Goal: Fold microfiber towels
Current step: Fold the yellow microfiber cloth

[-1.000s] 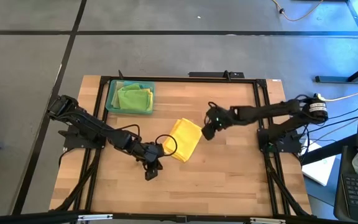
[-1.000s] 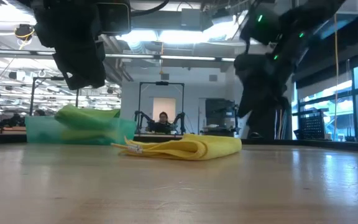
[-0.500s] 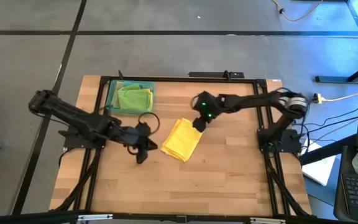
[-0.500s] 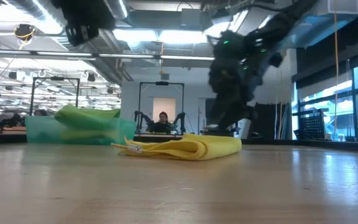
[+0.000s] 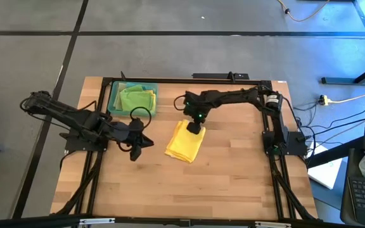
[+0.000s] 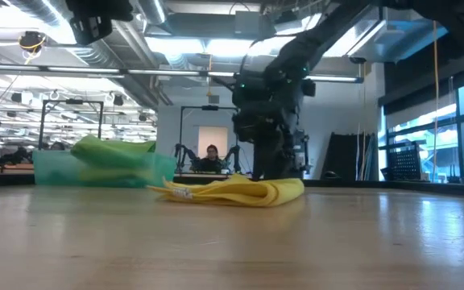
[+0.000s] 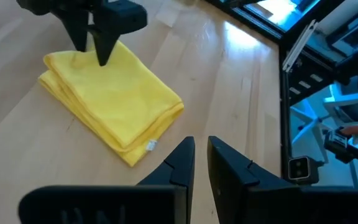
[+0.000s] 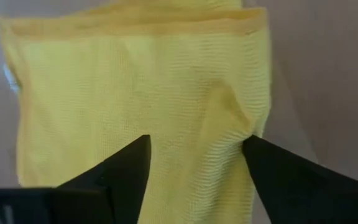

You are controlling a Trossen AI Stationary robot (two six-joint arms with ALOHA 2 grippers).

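My right gripper [image 5: 195, 126] jaws apart, pressing on folded yellow towel [image 5: 185, 142], I think; left gripper [image 7: 199, 163] nearly closed, empty, beside it.

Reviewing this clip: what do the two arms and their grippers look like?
Both arms are black and jointed, with looping black cables. The right arm shows green indicator lights near its right gripper. Each gripper, including the left gripper, has two flat, tapered dark fingers.

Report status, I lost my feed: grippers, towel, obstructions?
Right gripper open, pressing folded yellow towel. Left gripper shut, empty, hovering beside it. Nothing obstructing.
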